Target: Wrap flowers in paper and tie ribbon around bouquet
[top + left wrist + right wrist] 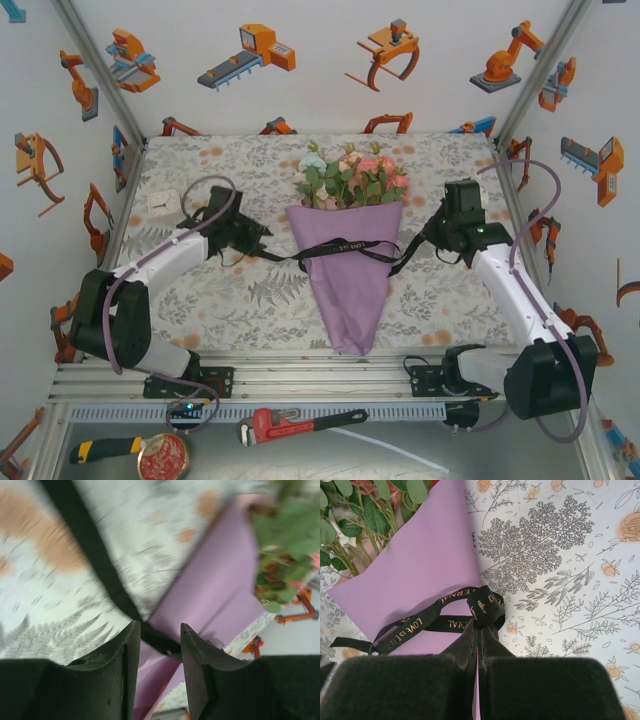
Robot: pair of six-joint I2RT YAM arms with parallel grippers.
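In the right wrist view, the right hand (479, 636) is pressed shut on a looped bunch of the one black ribbon (410, 626), whose lettering is legible there. In the left wrist view, the left hand (157, 631) has its fingers parted with the band crossing the gap, and whether it grips cannot be told. Farther out on the worktop (230, 295), one lilac paper (348, 290) cone lies between the two hands, holding the flowers (352, 178) at its far, open end, with the ribbon across its middle.

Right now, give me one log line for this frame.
bouquet: wrapped, lying flat | ribbon: across the cone, not tied | left gripper: open, ribbon in the gap | right gripper: shut on ribbon
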